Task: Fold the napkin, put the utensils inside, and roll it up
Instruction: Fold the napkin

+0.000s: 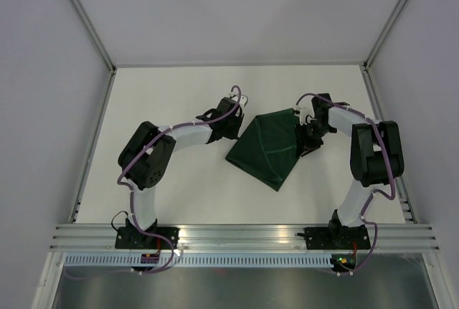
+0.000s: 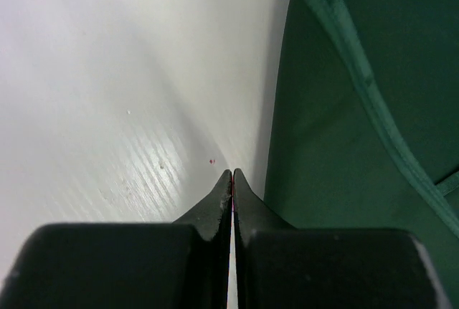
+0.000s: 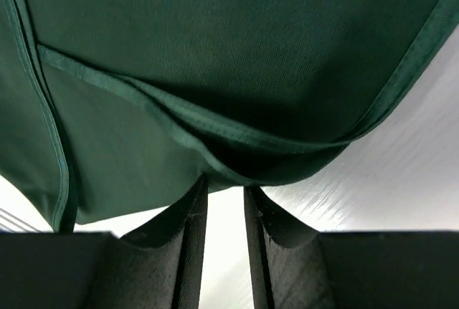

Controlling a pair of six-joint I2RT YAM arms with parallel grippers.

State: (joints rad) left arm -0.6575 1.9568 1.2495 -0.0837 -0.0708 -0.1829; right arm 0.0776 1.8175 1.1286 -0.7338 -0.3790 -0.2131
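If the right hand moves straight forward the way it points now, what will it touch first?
Probably the green napkin: its hemmed edge hangs just ahead of the right hand, though depth is unclear.

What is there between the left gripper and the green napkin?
Only a narrow strip of bare white table, shown in the left wrist view; the shut left gripper sits just beside the napkin without touching it.

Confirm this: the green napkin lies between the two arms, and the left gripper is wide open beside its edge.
Wrong on one point: the left gripper is shut, with no gap at its tips, as the left wrist view shows. The rest stands: it sits beside the edge of the green napkin.
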